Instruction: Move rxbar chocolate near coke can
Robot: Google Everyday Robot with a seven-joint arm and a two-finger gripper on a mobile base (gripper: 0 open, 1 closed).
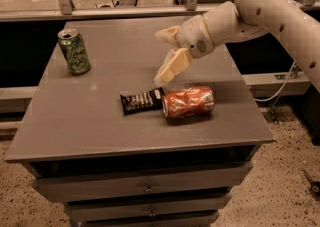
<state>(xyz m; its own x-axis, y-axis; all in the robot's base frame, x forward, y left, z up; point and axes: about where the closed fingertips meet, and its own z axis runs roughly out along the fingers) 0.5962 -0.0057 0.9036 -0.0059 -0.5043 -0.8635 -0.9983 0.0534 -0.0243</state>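
Above grey cabinet top point(90, 136), gripper point(161, 57)

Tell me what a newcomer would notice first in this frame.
The big white arm reaches in from the right, its gripper open and raised above the middle of the grey table. Just below it, the black rxbar chocolate lies flat, its end seemingly touching a dented red coke can on its side. A green can stands upright, alone at the back left.
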